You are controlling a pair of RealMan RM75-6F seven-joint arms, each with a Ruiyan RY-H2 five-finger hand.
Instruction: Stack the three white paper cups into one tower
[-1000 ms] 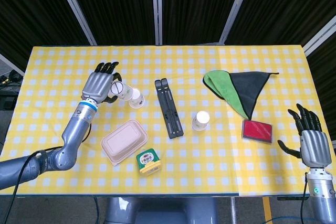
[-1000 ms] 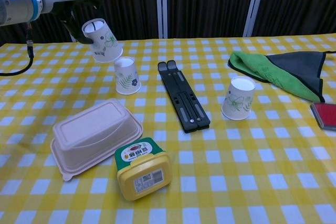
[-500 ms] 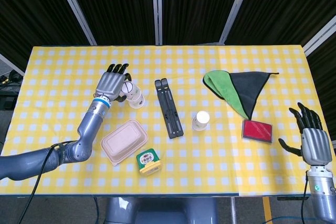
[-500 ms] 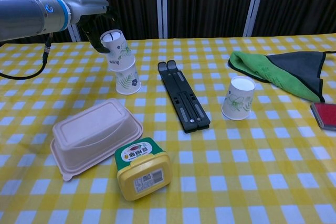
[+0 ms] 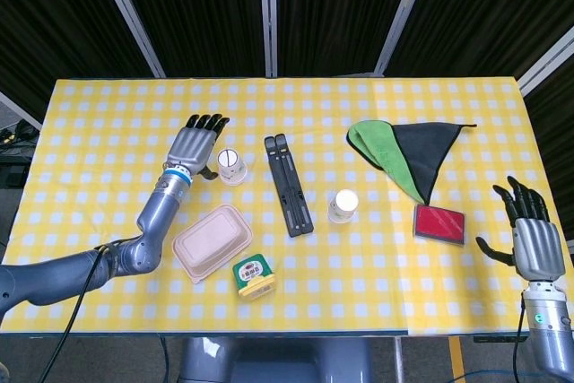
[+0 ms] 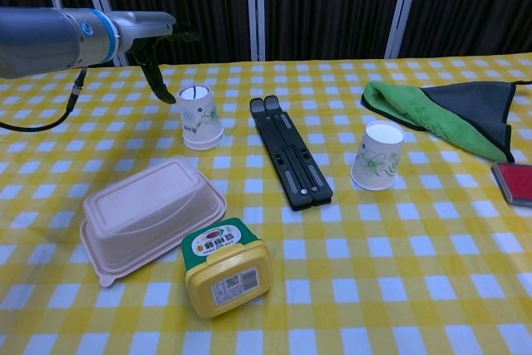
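Chest view: left hand [image 6: 158, 35] open beside nested cups [image 6: 199, 117] upper left; next, grab lone cup [image 6: 378, 155] centre-right; right hand [image 5: 534, 238] open, idle.

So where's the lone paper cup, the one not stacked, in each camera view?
Head view: lone cup sits just right of centre.
Chest view: the same cup is right of centre, mid-height.
Shared landmark: the black folding stand lies directly to its left in both.
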